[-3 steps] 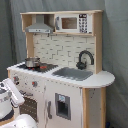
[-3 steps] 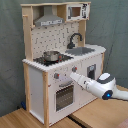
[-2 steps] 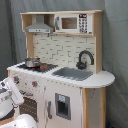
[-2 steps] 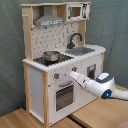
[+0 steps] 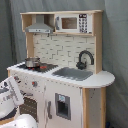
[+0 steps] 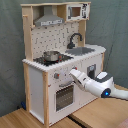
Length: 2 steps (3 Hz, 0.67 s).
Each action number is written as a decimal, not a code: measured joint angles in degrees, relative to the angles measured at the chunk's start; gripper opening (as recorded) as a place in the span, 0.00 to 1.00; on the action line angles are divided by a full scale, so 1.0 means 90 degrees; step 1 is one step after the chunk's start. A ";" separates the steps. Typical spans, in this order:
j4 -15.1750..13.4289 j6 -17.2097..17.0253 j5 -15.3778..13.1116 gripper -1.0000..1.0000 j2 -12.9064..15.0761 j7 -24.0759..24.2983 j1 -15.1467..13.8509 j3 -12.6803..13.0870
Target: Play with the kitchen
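In the second exterior view, a smooth white robot arm (image 6: 97,84) reaches from the second exterior view's right. Its gripper (image 6: 73,75) is at the kitchen's (image 6: 37,82) front panel beside the red knobs (image 6: 74,69); I cannot tell whether the claw is apart or together. The white and pale-wood kitchen stands on a wooden floor (image 6: 95,112). A round metal pot (image 6: 50,56) sits on the black stove (image 6: 52,60), then the grey sink (image 6: 80,50), curved black faucet (image 6: 74,39), and angular grey hood (image 6: 48,20) above.
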 joint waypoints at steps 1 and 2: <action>-0.0016 0.0167 -0.0001 1.00 -0.0033 0.0797 -0.0050 0.0006; -0.0049 0.0241 -0.0006 1.00 -0.0041 0.1518 -0.0053 0.0044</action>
